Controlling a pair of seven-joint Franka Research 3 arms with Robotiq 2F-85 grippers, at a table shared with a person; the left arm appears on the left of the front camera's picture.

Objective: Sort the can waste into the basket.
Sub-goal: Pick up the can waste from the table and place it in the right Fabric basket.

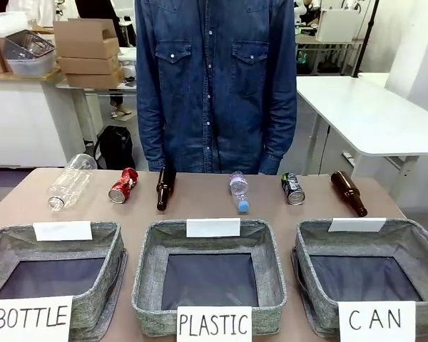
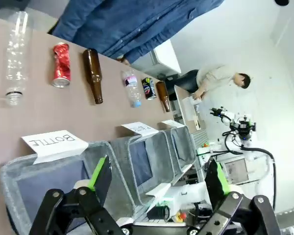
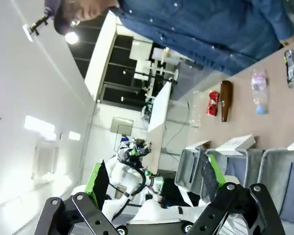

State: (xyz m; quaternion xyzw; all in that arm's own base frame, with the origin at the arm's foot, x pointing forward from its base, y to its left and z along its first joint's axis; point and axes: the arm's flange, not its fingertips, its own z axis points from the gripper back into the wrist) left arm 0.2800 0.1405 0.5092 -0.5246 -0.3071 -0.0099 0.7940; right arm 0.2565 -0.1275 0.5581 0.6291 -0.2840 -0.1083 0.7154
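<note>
Cans, two, both lying on their sides in the far row on your brown table (image 1: 200,212):
- one red dented metal can (image 1: 123,185), left part of the row, between a large clear plastic bottle (image 1: 70,182) and a brown glass bottle (image 1: 164,188);
- one black metal can with silver ends (image 1: 293,188), right part, between a small clear plastic bottle with a blue cap (image 1: 239,191) and a second brown glass bottle (image 1: 349,192).

Baskets, three, grey fabric, in the near row:
- the grey fabric basket signed "CAN" (image 1: 414,231), at your right, with the black can just beyond it;
- the "PLASTIC" basket (image 1: 148,263), in the middle;
- the "BOTTLE" basket (image 1: 107,249), at your left.

Grippers, two: your left gripper (image 2: 158,174) and right gripper (image 3: 154,174) both hang above the table, jaws spread wide, holding and touching nothing.
</note>
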